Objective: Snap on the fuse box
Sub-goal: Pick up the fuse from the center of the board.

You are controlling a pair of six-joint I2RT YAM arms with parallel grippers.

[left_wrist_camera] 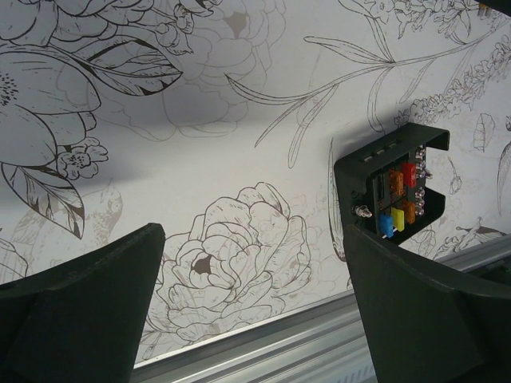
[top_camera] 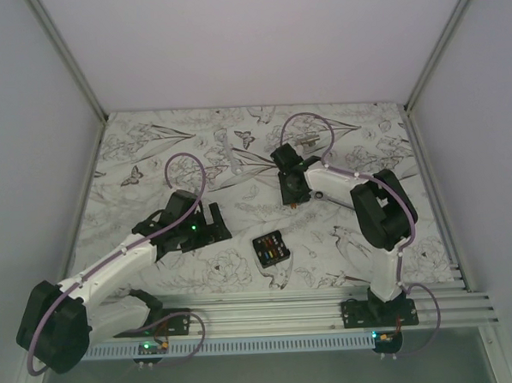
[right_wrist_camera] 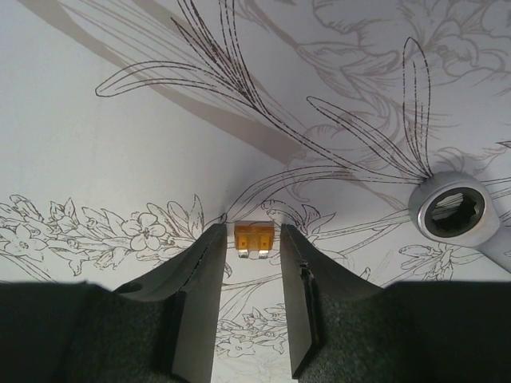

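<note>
We see the fuse box [top_camera: 271, 248], a small black plastic square, lying flat and face up on the flower-printed cloth [top_camera: 133, 146]. It sits alone between the two arms, just beyond the ribbed metal rail [top_camera: 288, 314] at the near edge.

Left of the fuse box, the left gripper [left_wrist_camera: 255, 235] hangs released. Its matte black fingers [left_wrist_camera: 80, 319] are spread wide, with only printed cloth between them. Its wrist camera shows us more clearly than the overhead view the box's raised side wall, a small silver stud, and single fuses in red, orange, yellow and blue. In that view one finger partly covers the box.

Beyond the fuse box, the right gripper [right_wrist_camera: 254, 231] points down at the cloth. Its wrist view shows a tiny translucent orange loose fuse [right_wrist_camera: 254, 238] with two metal blades, sitting between the smooth wedge-shaped fingertips. The jaws are drawn in close on both sides of it, and we cannot tell whether they pinch it or merely flank it. To the right in that view lies the shiny ring end of a wrench [right_wrist_camera: 453, 212], apart from the fingers.

Open cloth lies on every side of the fuse box, and the pale walls [top_camera: 256, 37] stand well away from it.
</note>
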